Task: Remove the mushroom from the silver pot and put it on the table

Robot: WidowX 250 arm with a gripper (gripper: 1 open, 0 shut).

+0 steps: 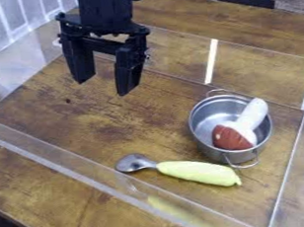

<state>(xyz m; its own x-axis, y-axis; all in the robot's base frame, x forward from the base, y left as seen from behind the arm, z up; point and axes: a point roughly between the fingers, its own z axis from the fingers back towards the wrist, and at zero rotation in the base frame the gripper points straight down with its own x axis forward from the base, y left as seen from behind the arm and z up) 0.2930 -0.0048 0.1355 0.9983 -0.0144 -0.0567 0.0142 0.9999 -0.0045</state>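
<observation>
The mushroom [239,127] lies on its side inside the silver pot [210,113], its reddish-brown cap toward the front and its white stem pointing back right. That pot stands on the table [76,121] at the right. My gripper [105,82] hangs open above the table's left middle, well to the left of the pot, with nothing between its black fingers [129,78].
A yellow-handled spoon [186,169] lies on the wood just in front of the pot. Clear acrylic walls [66,162] edge the tabletop at the front, left and right.
</observation>
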